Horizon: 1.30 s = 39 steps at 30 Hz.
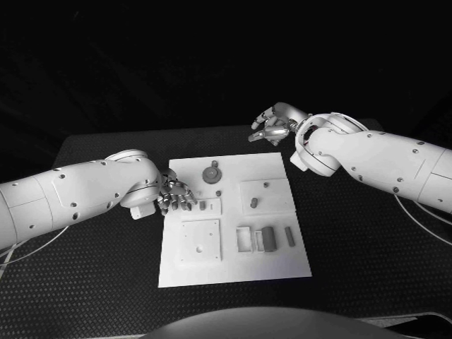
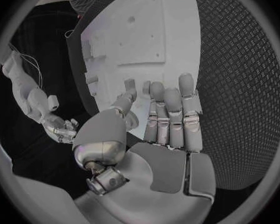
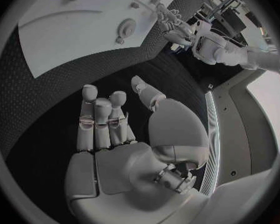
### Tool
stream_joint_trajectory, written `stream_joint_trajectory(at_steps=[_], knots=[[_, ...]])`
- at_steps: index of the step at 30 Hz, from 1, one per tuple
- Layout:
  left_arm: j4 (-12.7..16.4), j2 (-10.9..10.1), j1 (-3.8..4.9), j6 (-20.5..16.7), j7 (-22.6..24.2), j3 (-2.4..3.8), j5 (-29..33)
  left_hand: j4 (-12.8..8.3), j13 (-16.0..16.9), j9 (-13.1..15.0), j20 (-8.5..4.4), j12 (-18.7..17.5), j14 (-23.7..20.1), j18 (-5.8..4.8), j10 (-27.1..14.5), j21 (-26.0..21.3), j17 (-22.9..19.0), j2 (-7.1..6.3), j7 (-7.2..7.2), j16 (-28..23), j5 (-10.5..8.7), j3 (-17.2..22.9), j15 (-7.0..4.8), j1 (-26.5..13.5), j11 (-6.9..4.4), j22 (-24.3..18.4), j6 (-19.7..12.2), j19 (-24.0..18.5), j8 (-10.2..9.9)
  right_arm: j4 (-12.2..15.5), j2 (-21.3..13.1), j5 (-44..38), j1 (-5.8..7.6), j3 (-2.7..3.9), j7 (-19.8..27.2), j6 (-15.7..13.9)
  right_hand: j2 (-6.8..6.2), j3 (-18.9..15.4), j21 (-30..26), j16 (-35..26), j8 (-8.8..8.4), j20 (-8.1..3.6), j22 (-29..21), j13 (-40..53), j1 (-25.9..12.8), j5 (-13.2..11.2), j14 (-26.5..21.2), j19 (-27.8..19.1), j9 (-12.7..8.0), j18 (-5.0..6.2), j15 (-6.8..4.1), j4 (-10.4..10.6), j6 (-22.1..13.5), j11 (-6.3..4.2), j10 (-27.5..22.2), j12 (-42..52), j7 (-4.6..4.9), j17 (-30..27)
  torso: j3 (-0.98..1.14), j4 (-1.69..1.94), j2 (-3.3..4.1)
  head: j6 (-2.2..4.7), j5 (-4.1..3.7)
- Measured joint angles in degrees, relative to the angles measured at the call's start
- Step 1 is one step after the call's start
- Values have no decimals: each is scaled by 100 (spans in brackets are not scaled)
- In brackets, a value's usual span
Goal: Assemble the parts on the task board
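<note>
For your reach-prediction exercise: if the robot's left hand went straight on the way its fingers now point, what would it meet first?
Probably the white rectangular task board: the silver left hand sits at its edge, fingers aimed almost straight down at it. The first part in line looks like a small grey peg, though its height above the board is unclear.

In front of me stands a black desk whose top is covered by a dark mat with a fine, regular pattern of small bumps, and this mat reaches to the rounded far corners of the desk. Behind the desk and on both sides of it I see mostly darkness, so I cannot tell where the walls or the floor are. From my right wrist I see, past the edge of the desk, a pale smooth surface with a thin bright strip along it, but I cannot tell what it is.
</note>
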Motion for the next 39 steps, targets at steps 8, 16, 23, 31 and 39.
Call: stream_joint_trajectory(at_steps=[8,16,23,31,39], knots=[[-3,0,0,-2,-7,0,2,-232,10,-34,-12,0,4,0,8,0,-25,334,0,0,-160,296,4,380,8,16,1,13,-1,0,1,0,-1,0,0,3,0,16,0,0,0,0,0,0,0,0,0,0,0,0,0,16,0,0,0,0,-1,0,2,-1,0,-1,1],[-4,0,0,0,-9,0,3,-331,26,-59,-20,-23,10,0,21,0,-39,324,14,0,-138,580,10,659,22,40,15,23,-44,1,1,0,-2,0,-1,5,0,16,0,0,0,0,0,0,0,0,0,0,0,-1,0,16,1,0,0,0,-2,0,2,-2,1,-5,1],[-19,2,0,-1,-8,0,4,-336,42,-59,-11,-23,39,-1,57,0,-46,290,-18,23,-136,655,0,828,4,61,61,32,-41,2,1,0,-2,0,-2,7,0,16,0,0,0,0,0,0,0,0,0,0,0,-1,0,16,-8,0,0,0,-12,0,2,-1,1,-13,-2],[-24,2,0,-2,-5,0,4,-336,47,-50,-10,-23,52,-1,64,0,-46,281,-33,23,-115,655,-11,838,-3,68,80,33,-17,2,1,0,-2,0,-2,10,0,16,0,0,0,0,0,1,0,0,0,0,0,-1,0,16,-8,0,0,0,-12,0,3,-2,1,-19,-2],[-27,2,0,6,-6,0,4,-336,47,-48,-1,-23,61,-1,64,0,-45,267,-25,22,-115,655,-1,852,-3,73,88,42,-18,3,0,0,-2,0,-3,11,0,16,0,0,0,0,0,1,0,0,0,0,0,-1,0,16,-8,0,0,0,-13,1,4,-1,1,-23,-1]])
